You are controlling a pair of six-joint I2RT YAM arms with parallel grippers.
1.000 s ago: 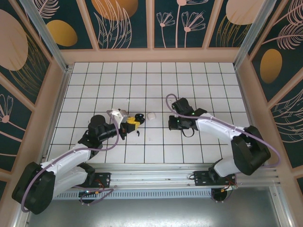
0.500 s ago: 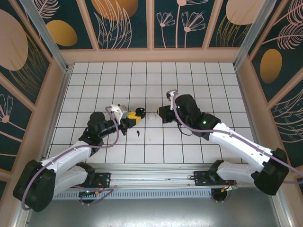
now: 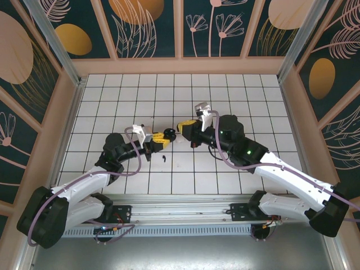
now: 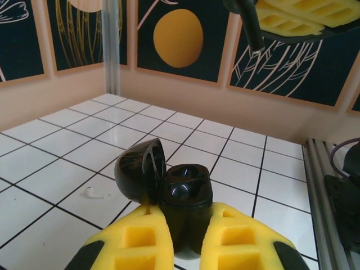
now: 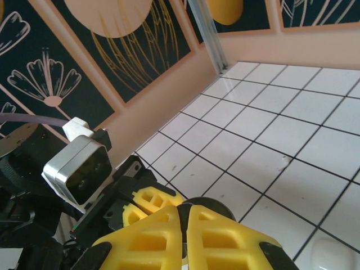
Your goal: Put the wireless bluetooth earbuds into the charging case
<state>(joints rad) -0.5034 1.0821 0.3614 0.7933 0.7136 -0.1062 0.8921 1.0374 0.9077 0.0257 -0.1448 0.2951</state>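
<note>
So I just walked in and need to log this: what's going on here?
The left tool grips an open black charging case, lid up. The right tool, shut on what looks like a black earbud, hangs near it. A loose earbud lies on the tiles.

Glossy black charging case point(image 4: 169, 188); yellow waffle-grid fingers with black bases on left gripper point(image 4: 184, 216) and right gripper point(image 5: 184, 222); black earbud point(image 4: 251, 25) with silvery tip; white earbud point(image 4: 91, 194); white floor tiles point(image 4: 73, 129) with dark grout grid; wall panels point(image 4: 292, 67) dark teal, bearing orange discs and peach line-drawn leaves, framed peach.
</note>
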